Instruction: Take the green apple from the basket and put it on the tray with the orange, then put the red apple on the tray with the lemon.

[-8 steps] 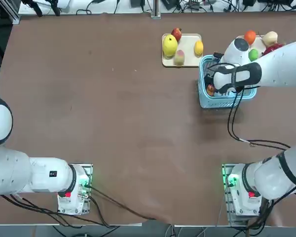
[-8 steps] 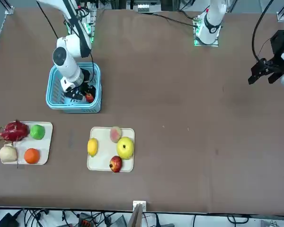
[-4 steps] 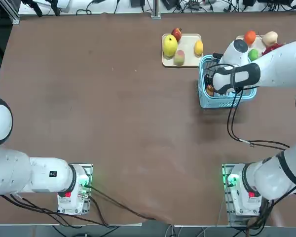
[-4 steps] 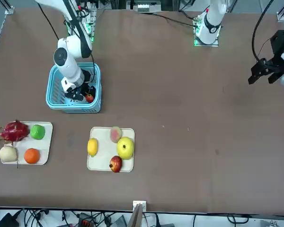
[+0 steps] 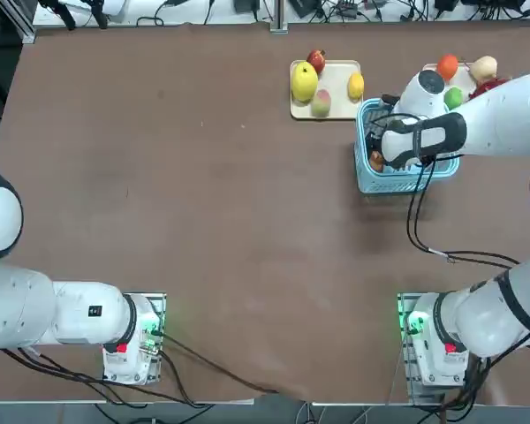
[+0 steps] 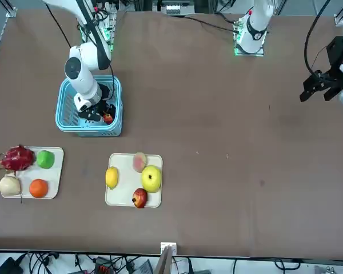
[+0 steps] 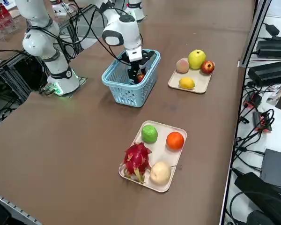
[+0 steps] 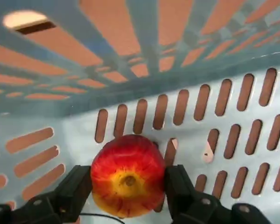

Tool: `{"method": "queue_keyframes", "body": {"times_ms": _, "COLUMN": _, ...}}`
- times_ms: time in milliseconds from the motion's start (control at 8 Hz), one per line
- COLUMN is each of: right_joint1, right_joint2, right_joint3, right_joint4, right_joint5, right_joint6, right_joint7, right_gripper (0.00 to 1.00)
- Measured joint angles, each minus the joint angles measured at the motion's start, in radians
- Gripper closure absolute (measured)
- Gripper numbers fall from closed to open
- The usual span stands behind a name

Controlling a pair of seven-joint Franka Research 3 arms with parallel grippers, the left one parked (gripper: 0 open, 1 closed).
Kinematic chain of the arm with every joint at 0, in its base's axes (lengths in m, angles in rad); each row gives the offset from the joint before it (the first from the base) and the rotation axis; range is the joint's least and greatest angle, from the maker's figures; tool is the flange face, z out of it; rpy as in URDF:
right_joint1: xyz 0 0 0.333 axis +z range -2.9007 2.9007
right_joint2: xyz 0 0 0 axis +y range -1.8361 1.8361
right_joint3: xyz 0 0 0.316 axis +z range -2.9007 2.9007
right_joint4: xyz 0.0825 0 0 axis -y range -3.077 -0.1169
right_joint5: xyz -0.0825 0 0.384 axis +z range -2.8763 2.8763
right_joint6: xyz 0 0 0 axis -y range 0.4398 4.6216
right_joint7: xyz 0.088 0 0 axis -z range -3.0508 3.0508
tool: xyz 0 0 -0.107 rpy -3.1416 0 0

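A robotics lab, this, with arms mounted at the worktop (image 5: pixel 247 221)!
Around the worktop we've got white arms (image 5: pixel 503 115) (image 5: pixel 53 309) on clamped mounts, loose black cables (image 6: pixel 43 260) along its far edge, and metal framing (image 6: pixel 167 257) right beside it.

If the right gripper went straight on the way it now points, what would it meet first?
Most likely the slotted inside of the basket, which lies beyond the red apple held in the right gripper; how far off is unclear.
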Motion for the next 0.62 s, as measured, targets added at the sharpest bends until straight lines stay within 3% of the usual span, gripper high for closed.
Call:
{"method": "queue_keyframes", "body": {"times_ms": 250, "right_joint1": 0.000, "right_joint2": -0.053, "right_joint3": -0.002, "right_joint4": 0.021, "right_joint5": 0.000, "right_joint6": -0.124, "right_joint7": 0.008, "right_gripper": 0.11}}
{"method": "queue_keyframes", "body": {"times_ms": 625, "right_joint1": -0.007, "right_joint2": -0.241, "right_joint3": -0.017, "right_joint4": 0.079, "right_joint5": 0.000, "right_joint6": -0.396, "right_joint7": 0.018, "right_gripper": 0.11}}
